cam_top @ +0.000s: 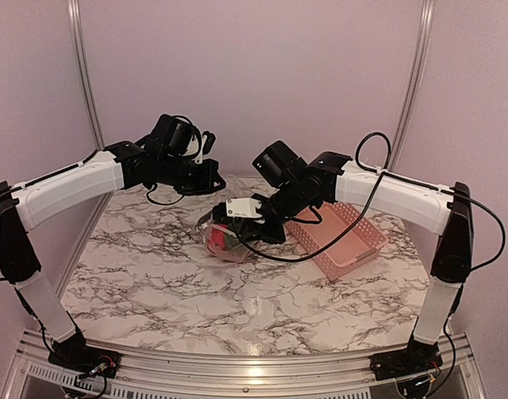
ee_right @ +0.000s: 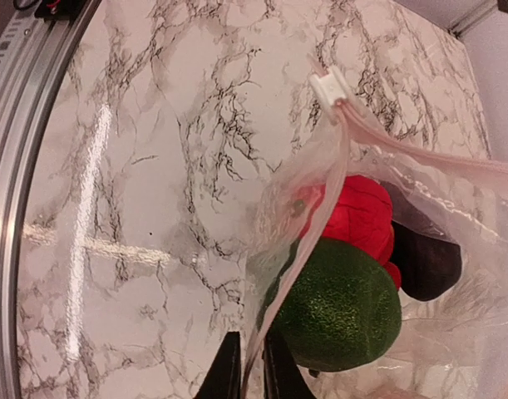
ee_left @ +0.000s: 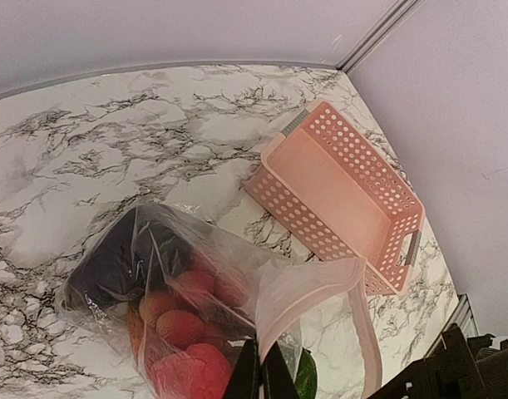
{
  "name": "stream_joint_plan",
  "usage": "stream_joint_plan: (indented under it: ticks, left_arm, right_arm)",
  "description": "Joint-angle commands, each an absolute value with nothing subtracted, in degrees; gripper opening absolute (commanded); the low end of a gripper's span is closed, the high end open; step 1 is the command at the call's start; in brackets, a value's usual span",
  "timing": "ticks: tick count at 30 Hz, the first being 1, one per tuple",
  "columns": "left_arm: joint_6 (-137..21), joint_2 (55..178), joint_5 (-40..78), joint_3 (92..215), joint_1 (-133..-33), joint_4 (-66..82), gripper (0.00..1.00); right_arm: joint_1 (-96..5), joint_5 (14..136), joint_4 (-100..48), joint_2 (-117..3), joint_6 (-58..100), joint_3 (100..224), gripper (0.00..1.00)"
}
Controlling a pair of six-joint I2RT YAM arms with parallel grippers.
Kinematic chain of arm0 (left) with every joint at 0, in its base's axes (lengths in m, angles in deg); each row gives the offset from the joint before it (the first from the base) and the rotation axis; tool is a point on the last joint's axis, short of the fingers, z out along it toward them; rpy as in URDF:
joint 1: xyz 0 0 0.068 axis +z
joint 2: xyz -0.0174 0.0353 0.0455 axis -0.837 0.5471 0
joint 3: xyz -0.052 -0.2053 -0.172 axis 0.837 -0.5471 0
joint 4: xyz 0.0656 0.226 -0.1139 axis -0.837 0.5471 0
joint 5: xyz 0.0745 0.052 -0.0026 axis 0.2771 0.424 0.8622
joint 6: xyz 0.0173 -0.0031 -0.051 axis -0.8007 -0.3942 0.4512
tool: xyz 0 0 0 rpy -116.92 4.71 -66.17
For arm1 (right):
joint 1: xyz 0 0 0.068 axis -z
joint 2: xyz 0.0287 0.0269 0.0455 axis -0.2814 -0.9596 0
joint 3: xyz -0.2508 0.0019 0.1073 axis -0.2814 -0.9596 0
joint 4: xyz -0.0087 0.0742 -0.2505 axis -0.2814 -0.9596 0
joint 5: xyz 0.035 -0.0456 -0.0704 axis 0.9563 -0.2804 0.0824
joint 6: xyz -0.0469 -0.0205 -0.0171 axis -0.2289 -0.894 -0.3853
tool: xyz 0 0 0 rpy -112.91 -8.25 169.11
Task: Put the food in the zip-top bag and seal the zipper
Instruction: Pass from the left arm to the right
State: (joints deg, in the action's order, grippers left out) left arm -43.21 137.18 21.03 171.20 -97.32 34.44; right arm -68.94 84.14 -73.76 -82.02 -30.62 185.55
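Observation:
The clear zip-top bag [cam_top: 224,243] lies mid-table with the food inside. The left wrist view shows the bag [ee_left: 166,249] holding red-yellow round fruits [ee_left: 183,328], a dark eggplant [ee_left: 112,262] and a green piece [ee_left: 305,378]. Its pinkish zipper strip [ee_left: 308,287] loops open. My left gripper [ee_left: 258,378] is shut on that strip. My right gripper [ee_right: 249,370] is shut on the strip's other part [ee_right: 420,154], beside a green vegetable [ee_right: 345,312], a red piece [ee_right: 357,212] and the eggplant [ee_right: 428,266]. A white slider [ee_right: 330,83] sits at the strip's end.
The pink slatted basket [cam_top: 341,237] stands just right of the bag, under my right arm, and looks empty in the left wrist view [ee_left: 337,191]. Walls close the back and sides. A metal rail [ee_right: 21,166] runs along the table's near edge.

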Motion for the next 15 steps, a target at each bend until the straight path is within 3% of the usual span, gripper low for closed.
stream_joint_plan:
  ticks: [1, 2, 4, 7, 11, 15]
  left_arm:
    - [-44.7, 135.0, 20.8, 171.3, -97.2, 33.5, 0.00]
    - [-45.2, 134.8, 20.6, 171.2, -97.2, 33.1, 0.02]
    - [-46.6, 133.2, 21.6, 170.2, -97.2, 32.0, 0.30]
    - [-49.4, 125.6, 26.3, 163.7, -97.2, 26.4, 0.60]
    - [-52.5, 112.0, 29.1, 148.6, -97.2, 10.3, 0.74]
    - [-52.8, 101.9, 27.4, 133.6, -97.2, -2.0, 0.75]
  right_arm:
    - [-69.3, 82.1, -71.9, -83.8, -28.7, 187.4, 0.02]
    - [-69.3, 82.0, -71.9, -83.8, -28.4, 188.4, 0.00]
    - [-69.3, 81.8, -71.2, -83.1, -27.7, 189.2, 0.00]
    - [-69.1, 82.0, -69.7, -81.3, -26.8, 190.1, 0.00]
    - [-68.3, 83.3, -69.0, -79.5, -25.4, 190.7, 0.00]
    - [-67.2, 85.1, -68.0, -78.2, -23.6, 190.2, 0.00]
